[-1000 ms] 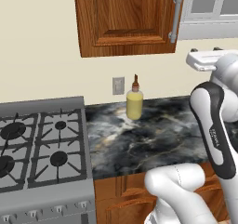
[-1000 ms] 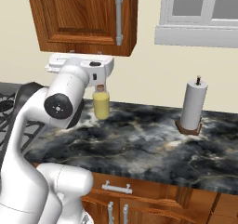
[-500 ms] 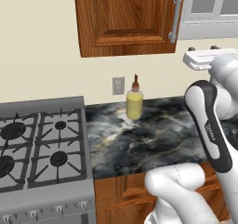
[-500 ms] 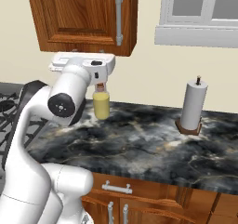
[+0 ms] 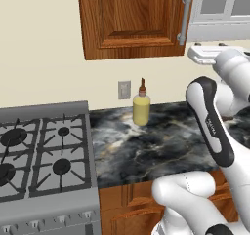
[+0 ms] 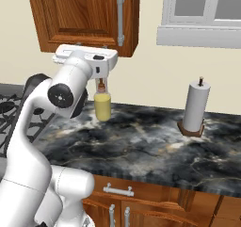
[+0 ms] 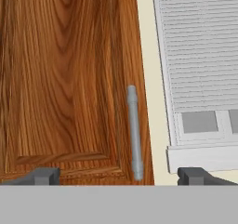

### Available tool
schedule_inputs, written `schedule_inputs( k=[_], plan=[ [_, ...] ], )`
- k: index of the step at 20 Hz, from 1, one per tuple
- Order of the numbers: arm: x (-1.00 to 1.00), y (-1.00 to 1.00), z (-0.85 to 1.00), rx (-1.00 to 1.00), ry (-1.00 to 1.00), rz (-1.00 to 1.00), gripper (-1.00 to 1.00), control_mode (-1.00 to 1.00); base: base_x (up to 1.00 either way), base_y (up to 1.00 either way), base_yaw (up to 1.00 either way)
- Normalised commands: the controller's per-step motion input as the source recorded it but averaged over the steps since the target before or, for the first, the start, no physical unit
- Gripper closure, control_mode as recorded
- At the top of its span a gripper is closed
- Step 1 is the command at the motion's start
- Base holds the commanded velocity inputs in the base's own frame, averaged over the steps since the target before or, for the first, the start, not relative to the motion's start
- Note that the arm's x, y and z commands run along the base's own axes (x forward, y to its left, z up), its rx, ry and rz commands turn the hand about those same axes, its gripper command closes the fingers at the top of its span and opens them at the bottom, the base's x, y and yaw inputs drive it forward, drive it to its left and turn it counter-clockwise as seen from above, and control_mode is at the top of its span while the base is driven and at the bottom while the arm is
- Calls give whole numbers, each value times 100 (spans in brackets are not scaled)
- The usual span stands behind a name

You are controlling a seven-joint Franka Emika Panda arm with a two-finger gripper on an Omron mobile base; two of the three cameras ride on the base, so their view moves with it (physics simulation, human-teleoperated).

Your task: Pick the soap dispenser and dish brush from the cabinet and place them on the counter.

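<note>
— What sort of place is this?
— A rendered home kitchen: a grey stove [image 5: 41, 153] left of the dark marble counter [image 5: 161, 146], a wooden wall cabinet [image 5: 132, 19] above, a paper towel roll [image 6: 195, 106] right, and a window [image 6: 204, 9].

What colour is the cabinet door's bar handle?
Grey; the long bar handle shows best in the hand view.

No readable text, labels or signs apart from "FRANKA" on the robot arm.
</note>
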Motion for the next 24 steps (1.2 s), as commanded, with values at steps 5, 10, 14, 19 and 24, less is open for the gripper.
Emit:
schedule_inputs(
  k=[5,10,14,19,24],
  plan=[
    [0,-8,1,5,0,0,-100,-100,0,0,0],
    [0,-4,0,1,-7,0,-100,-100,0,0,0],
    [2,0,0,0,-12,0,-100,-100,0,0,0],
    [5,0,0,0,-9,0,-100,-100,0,0,0],
    [11,0,0,0,-2,0,-100,-100,0,0,0]
  ],
)
